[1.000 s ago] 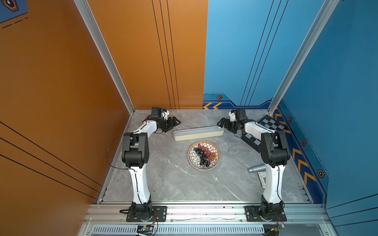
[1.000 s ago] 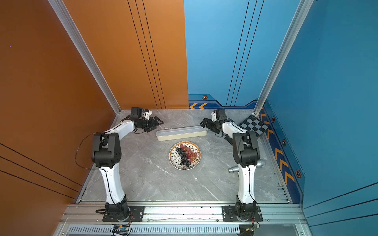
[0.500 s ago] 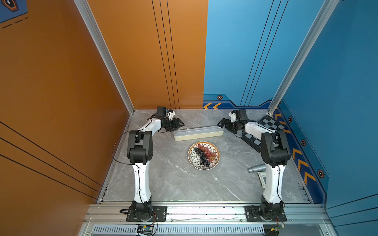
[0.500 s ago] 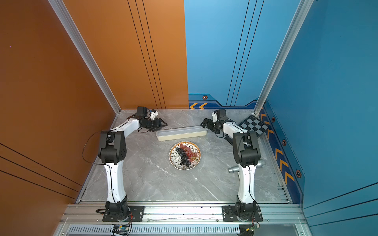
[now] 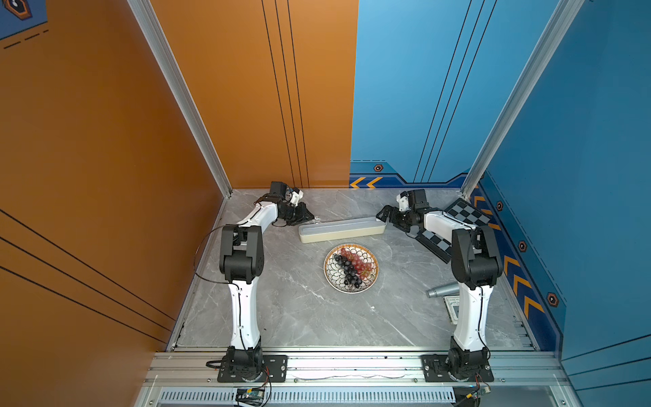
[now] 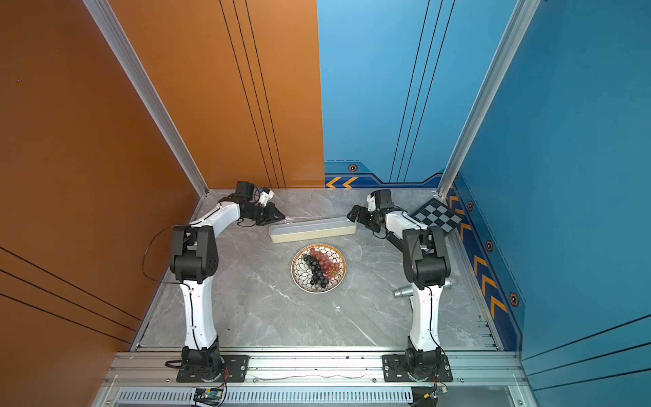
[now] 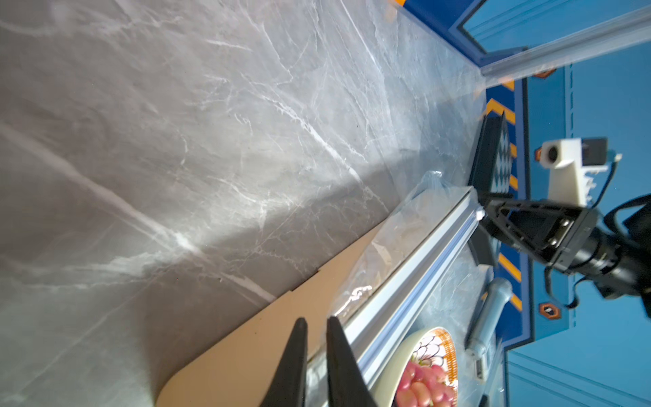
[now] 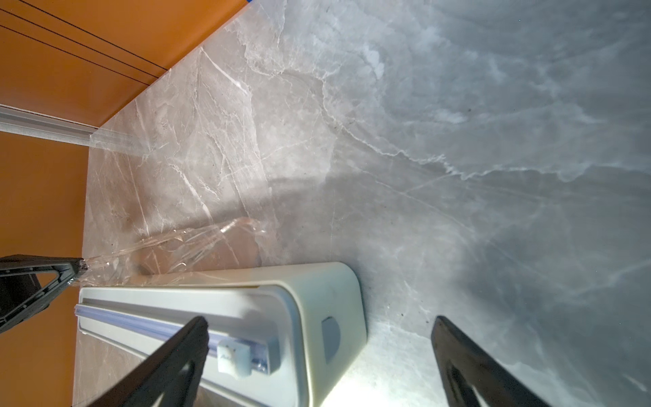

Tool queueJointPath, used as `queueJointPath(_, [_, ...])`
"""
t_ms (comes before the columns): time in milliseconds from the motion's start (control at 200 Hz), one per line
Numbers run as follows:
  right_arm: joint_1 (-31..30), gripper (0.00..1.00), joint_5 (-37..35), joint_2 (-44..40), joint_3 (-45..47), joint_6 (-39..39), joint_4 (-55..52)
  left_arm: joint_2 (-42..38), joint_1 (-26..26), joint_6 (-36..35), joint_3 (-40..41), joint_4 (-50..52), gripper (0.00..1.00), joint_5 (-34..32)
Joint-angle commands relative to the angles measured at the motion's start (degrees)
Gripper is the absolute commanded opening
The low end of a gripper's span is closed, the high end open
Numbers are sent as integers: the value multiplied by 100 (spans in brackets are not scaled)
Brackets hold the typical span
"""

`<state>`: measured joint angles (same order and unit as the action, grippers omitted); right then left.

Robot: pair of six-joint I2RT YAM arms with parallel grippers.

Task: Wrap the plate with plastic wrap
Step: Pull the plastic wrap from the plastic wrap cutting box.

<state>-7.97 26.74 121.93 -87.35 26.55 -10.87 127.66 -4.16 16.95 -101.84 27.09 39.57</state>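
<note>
The plate (image 5: 329, 282) (image 6: 297, 278) holds red and dark grapes mid-table. Just behind it lies the cream dispenser box (image 5: 341, 229) (image 6: 311, 229). Crinkly plastic wrap (image 8: 183, 246) (image 7: 398, 239) lies along the box's back side and runs to its left end. There my left gripper (image 5: 310, 218) (image 7: 316, 320) is shut, pinching the film's corner at its tips. My right gripper (image 5: 387, 220) (image 8: 320, 319) stands wide open at the box's right end, which lies between its fingers without touching them.
A black-and-white chessboard (image 5: 465, 211) leans at the back right, behind the right arm. A grey cylinder (image 5: 442, 290) and a small flat card (image 5: 452, 306) lie by the right arm's base. Orange and blue walls close in the back and sides.
My left gripper moved right to the box's left end and shut on the film's corner. The right arm, box and plate have not moved.
</note>
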Motion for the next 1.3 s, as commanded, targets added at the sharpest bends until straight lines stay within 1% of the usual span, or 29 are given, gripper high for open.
queueJointPath(0, [39,100,-178,-436,43,-276,28,4,-6,-232,-176,188,0,-84])
queueJointPath(190, [25,100,-146,-531,-95,-812,29,-127,-19,-413,-248,183,0,-70])
queueJointPath(320, [-10,100,64,-500,-237,-1439,46,-280,-59,-578,-204,187,0,-107])
queueJointPath(385, [-16,100,220,-385,-371,-1583,42,-327,-65,-579,-196,190,0,-125])
queueJointPath(430, [-10,100,353,-352,-504,-1576,36,-334,-59,-546,-182,184,0,-116])
queueJointPath(471, [-20,100,465,-103,-625,-1543,40,-349,-66,-534,-189,191,0,-115])
queueJointPath(601, [-45,98,902,286,-1065,-1215,9,-376,-86,-535,-196,187,0,-156])
queueJointPath(816, [-80,95,1006,768,-1521,-932,-237,-416,-102,-550,-196,190,0,-178])
queueJointPath(931, [-128,92,1230,1007,-1812,-693,-287,-408,-111,-546,-202,187,0,-177])
queueJointPath(1021, [-188,92,1351,1053,-1799,-677,-333,-415,-111,-546,-213,189,0,-187])
queueJointPath(1176, [-256,92,1484,880,-1592,-730,-325,-401,-111,-548,-221,184,0,-221])
queueJointPath(1191, [-258,91,1497,854,-1436,-733,-321,-401,-111,-549,-222,187,0,-230])
queueJointPath(1296, [-267,91,1503,652,-1127,-781,-325,-392,-112,-541,-240,184,0,-239])
